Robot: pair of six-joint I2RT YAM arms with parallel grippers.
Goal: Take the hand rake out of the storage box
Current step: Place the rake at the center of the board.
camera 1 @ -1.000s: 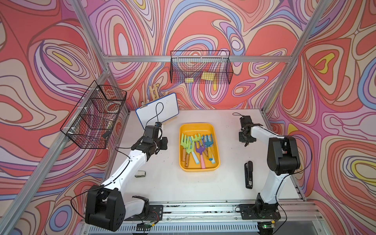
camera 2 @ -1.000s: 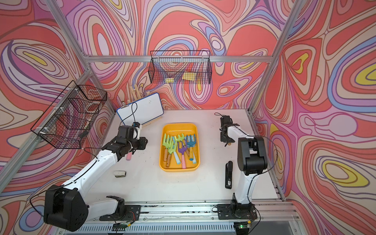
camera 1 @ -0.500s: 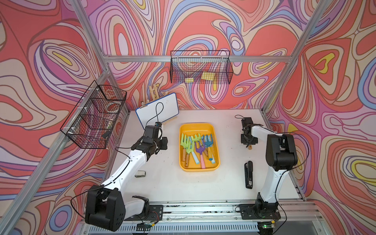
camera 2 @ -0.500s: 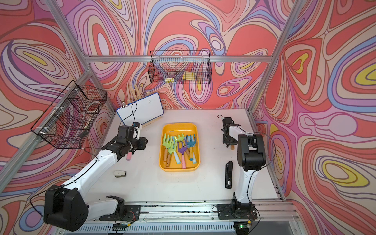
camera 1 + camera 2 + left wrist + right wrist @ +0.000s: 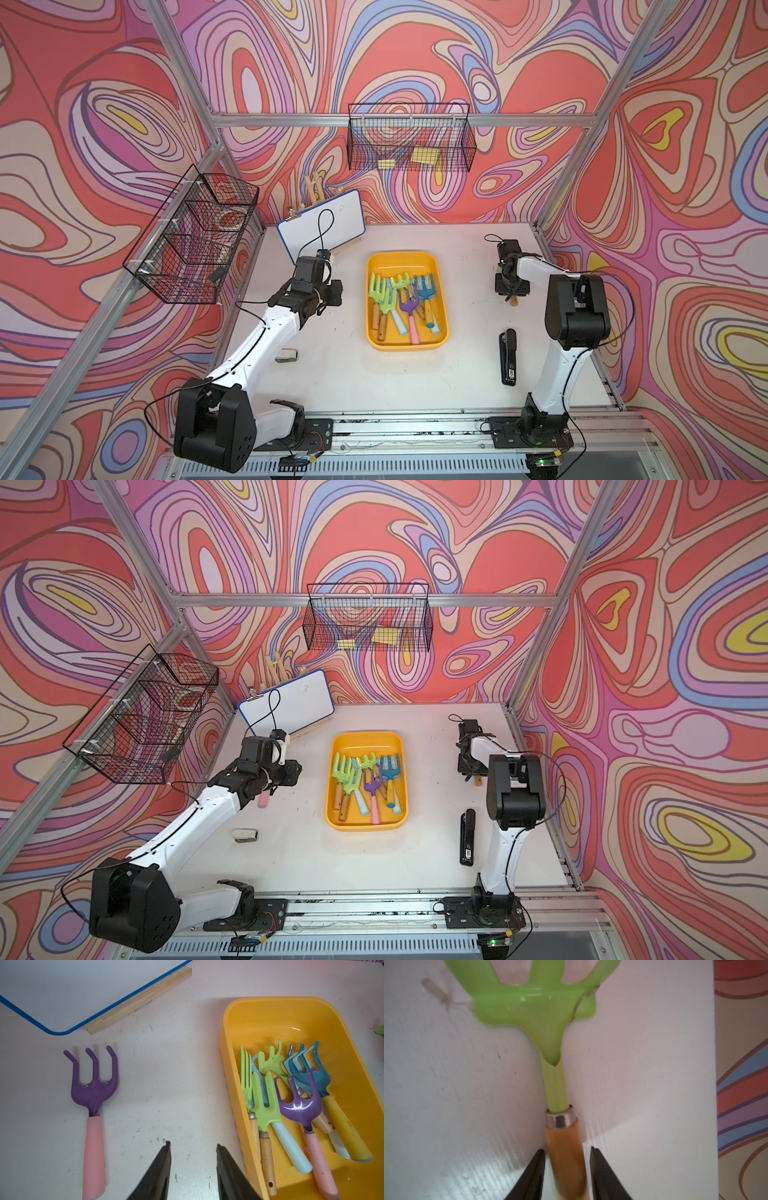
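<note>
Tabletop: wrist views alone show left claw apart, right claw apart astride rake.

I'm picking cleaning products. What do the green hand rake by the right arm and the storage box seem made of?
On the green hand rake, the head looks like coated metal, glossy with sharp highlights; the silver ferrule is likely metal; the handle looks like varnished wood, warm brown. The storage box is probably moulded plastic: smooth, glossy, rounded corners.
</note>
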